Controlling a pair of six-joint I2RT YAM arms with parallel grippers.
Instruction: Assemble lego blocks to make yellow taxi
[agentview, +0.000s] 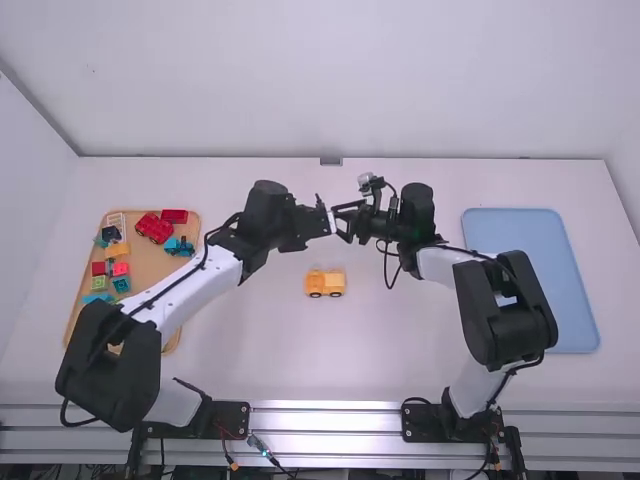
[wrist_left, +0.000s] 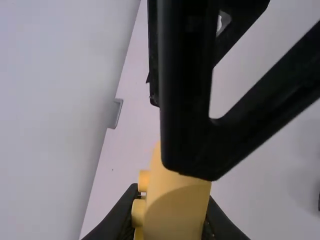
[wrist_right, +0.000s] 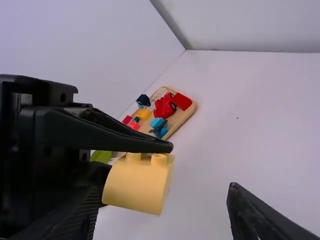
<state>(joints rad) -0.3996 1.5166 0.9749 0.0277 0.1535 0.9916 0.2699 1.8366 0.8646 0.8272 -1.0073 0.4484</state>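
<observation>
Above the middle of the table, my left gripper (agentview: 322, 218) meets my right gripper (agentview: 347, 220). A yellow block with studs (wrist_left: 175, 210) is clamped in my left gripper (wrist_left: 171, 222), a black finger of the right one overlapping it there. The right wrist view has the same yellow block (wrist_right: 137, 184) lying between the spread fingers of my right gripper (wrist_right: 161, 212), nearer one of them; whether it touches is unclear. Below the grippers, an orange-yellow wheeled block vehicle (agentview: 325, 283) stands upright on the table.
At the left, a wooden tray (agentview: 172, 340) holds several loose pieces, among them a red vehicle (agentview: 153, 228), a yellow block (agentview: 117, 250) and a green block (agentview: 99, 283). A blue tray (agentview: 535, 280) lies at the right, beside the right arm.
</observation>
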